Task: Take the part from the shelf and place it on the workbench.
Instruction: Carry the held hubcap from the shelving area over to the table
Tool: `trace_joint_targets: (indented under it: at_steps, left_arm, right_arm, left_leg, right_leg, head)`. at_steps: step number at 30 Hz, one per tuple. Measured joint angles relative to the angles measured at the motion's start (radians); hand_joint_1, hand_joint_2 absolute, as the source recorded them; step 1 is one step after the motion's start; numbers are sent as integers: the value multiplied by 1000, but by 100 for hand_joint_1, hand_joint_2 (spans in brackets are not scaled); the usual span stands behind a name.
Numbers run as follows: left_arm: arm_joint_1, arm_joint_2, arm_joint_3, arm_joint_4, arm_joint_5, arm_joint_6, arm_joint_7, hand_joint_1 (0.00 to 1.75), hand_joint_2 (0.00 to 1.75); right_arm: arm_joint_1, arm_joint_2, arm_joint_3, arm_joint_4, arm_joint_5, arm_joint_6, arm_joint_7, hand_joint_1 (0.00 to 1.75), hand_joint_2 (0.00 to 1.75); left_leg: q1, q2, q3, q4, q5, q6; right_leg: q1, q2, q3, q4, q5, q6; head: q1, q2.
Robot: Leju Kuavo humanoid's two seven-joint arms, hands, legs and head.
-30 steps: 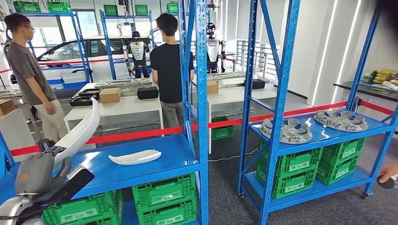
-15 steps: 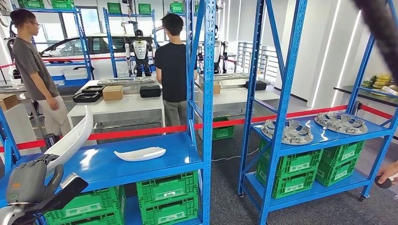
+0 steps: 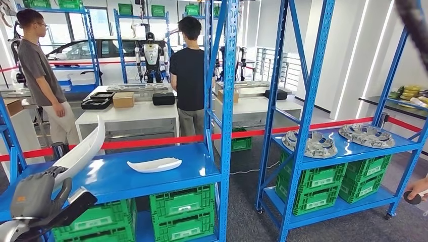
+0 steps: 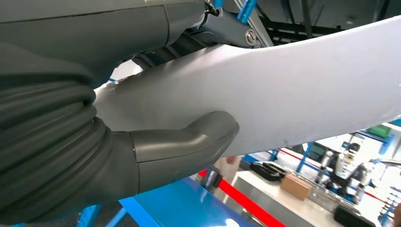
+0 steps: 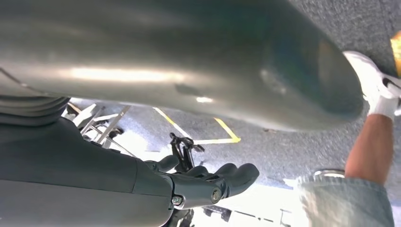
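Observation:
My left hand [image 3: 33, 196] grips the lower end of a long, curved white part [image 3: 81, 151], which rises tilted over the left end of the blue shelf [image 3: 192, 174]. In the left wrist view my thumb [image 4: 189, 142] presses against the white part [image 4: 293, 90]. A second, smaller white part [image 3: 154, 164] lies flat on the same shelf. White workbenches [image 3: 131, 113] stand behind the shelf, beyond a red tape. My right hand [image 5: 213, 182] hangs low beside my body, its dark fingers loosely apart and holding nothing.
Two people [image 3: 38, 65] [image 3: 189, 70] stand by the workbenches. Red tape [image 3: 151, 143] runs behind the shelves. A second blue shelf [image 3: 353, 148] on the right carries grey metal parts [image 3: 315, 141]. Green crates [image 3: 181, 212] fill the lower levels. A person's hand [image 3: 416, 189] shows at the right edge.
The camera has moved, shifting the whole scene slightly rightward. My left hand keeps hold of the long white part and sits a little lower in the picture.

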Motion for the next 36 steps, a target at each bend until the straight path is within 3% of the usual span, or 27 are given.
trace_joint_targets:
  at_steps: [2, 3, 4, 5, 7, 9, 12, 14, 16, 18, 19, 20, 22, 24, 25, 27, 29, 31, 33, 34, 35, 36]
  left_arm:
    - [2, 0, 0, 3, 1, -1, 0, 157, 175]
    - [4, 0, 0, 4, 2, -1, 0, 157, 175]
    - [5, 0, 0, 5, 2, -1, 0, 157, 175]
    - [6, 0, 0, 6, 3, -1, 0, 157, 175]
    - [7, 0, 0, 6, 6, -1, -2, 157, 175]
    - [6, 0, 0, 5, 9, -3, -2, 157, 175]
    - [6, 1, -1, 4, 11, -5, 1, 157, 175]
    - [4, 3, -4, 3, 11, -6, 4, 157, 175]
    - [2, 4, -10, 4, 11, -7, 7, 157, 175]
    - [4, 5, -15, 4, 10, -9, 9, 157, 175]
    - [6, 5, -16, 4, 10, -11, 10, 157, 175]
    - [7, 6, -16, 4, 11, -12, 11, 157, 175]
    - [6, 9, -16, -1, 12, -13, 12, 157, 175]
    - [2, 11, -16, -6, 14, -13, 12, 157, 175]
    - [1, 14, -16, -7, 14, -13, 12, 157, 175]
    - [3, 20, -16, -9, 15, -13, 12, 157, 175]
    - [3, 25, -16, -10, 17, -13, 13, 157, 175]
    - [4, 26, -16, -11, 20, -13, 14, 157, 175]
    - [12, 27, -16, -11, 22, -15, 13, 157, 175]
    - [16, 28, -16, -10, 23, -16, 12, 157, 175]
    - [18, 28, -16, -10, 23, -17, 11, 157, 175]
    - [20, 29, -16, -11, 23, -18, 10, 157, 175]
  right_arm:
    - [2, 0, 0, 0, 0, -3, 0, 0, 0]
    - [3, 0, 0, 0, 0, -3, 0, 0, 0]
    - [3, 1, 0, 0, 0, -3, 0, 0, 0]
    - [3, 1, 0, 0, 0, -3, -1, 0, 0]
    - [3, 1, 0, 0, 1, -3, -1, 0, 0]
    - [3, 2, 0, 1, 1, -2, 2, 0, 0]
    - [1, 4, 0, 1, 2, -3, 8, 0, 0]
    - [-3, 4, 0, 1, 3, -3, 9, 0, 0]
    - [-2, 3, 0, 1, 4, -2, 11, 0, 0]
    - [0, 4, 0, 1, 6, -2, 13, 0, 0]
    - [0, 4, 0, 1, 7, -1, 13, 0, 0]
    - [-1, 4, 0, 1, 8, 0, 12, 0, 0]
    - [-1, 4, 0, 1, 12, 3, 10, 0, 0]
    - [-1, 5, 0, 1, 17, 5, 8, 0, 0]
    - [-1, 5, 1, 1, 19, 6, 7, 0, 0]
    - [-4, 5, 2, 1, 22, 7, 6, 0, 0]
    - [-6, 5, 4, 1, 25, 8, 4, 0, 0]
    - [-3, 2, 4, 1, 28, 8, 3, 0, 0]
    - [-1, 0, 4, 1, 30, 8, 4, 0, 0]
    - [0, 0, 4, 1, 31, 8, 4, 0, 0]
    - [0, -1, 4, 1, 32, 8, 4, 0, 0]
    - [-1, -2, 4, 1, 32, 8, 4, 0, 0]
  left_leg:
    - [0, -6, -6, 1, 3, 0]
    - [1, -12, -9, 3, 4, -2]
    - [2, -18, -12, 6, 5, -4]
    - [4, -26, -14, 10, 5, -8]
    - [7, -41, -21, 22, 2, -21]
    - [6, -56, -31, 30, 1, -35]
    - [6, -76, -39, 26, 8, -54]
    - [7, -54, -62, 67, -18, -64]
    - [6, -17, -116, 185, -80, -72]
    - [8, -4, -165, 297, -119, -75]
    - [8, -1, -167, 305, -113, -75]
    - [8, 3, -150, 274, -90, -72]
    - [2, 40, -77, 137, -33, -60]
    - [-8, 76, -28, 39, -8, -47]
    - [-12, 80, -23, 24, -9, -43]
    - [-10, 54, -23, 17, -2, -33]
    - [-4, 31, -20, 8, 7, -23]
    - [1, 8, -21, 5, 12, -17]
    - [2, -19, -24, 7, 13, -14]
    - [2, -33, -25, 9, 13, -14]
    - [3, -48, -25, 12, 13, -15]
    - [4, -62, -26, 17, 11, -18]
  right_leg:
    - [1, 1, -59, 140, -66, 2]
    - [0, 1, -72, 175, -75, 2]
    - [-1, 1, -66, 172, -66, 2]
    - [-2, 4, -38, 123, -40, 1]
    - [-6, 32, 40, -17, 8, 3]
    - [-6, 51, 75, -88, 21, -4]
    - [-4, 27, 72, -87, 23, -27]
    - [-6, 10, 73, -90, 27, -42]
    - [-4, -8, 73, -91, 27, -50]
    - [-2, -29, 73, -91, 25, -54]
    - [-1, -40, 73, -91, 25, -54]
    - [0, -51, 74, -91, 25, -55]
    - [4, -71, 77, -90, 23, -54]
    - [10, -91, 78, -90, 21, -48]
    - [12, -102, 79, -91, 21, -44]
    - [13, -120, 83, -92, 18, -33]
    - [9, -87, 75, -63, -7, -23]
    - [7, -28, 27, 46, -66, -17]
    - [7, -3, -32, 167, -110, -14]
    - [7, -1, -44, 184, -106, -14]
    - [7, 2, -36, 163, -82, -14]
    - [5, 10, -9, 104, -45, -14]
  head:
    - [1, 0]
    - [1, 0]
    - [1, 0]
    - [1, 0]
    - [1, 0]
    - [0, 0]
    - [-1, 0]
    - [-4, 0]
    - [-7, 0]
    - [-8, 0]
    - [-8, 0]
    - [-8, 0]
    - [-8, 0]
    - [-7, 0]
    - [-6, 0]
    - [-3, 0]
    - [-3, 0]
    - [0, 0]
    - [2, 0]
    - [3, 0]
    - [3, 0]
    - [3, 0]
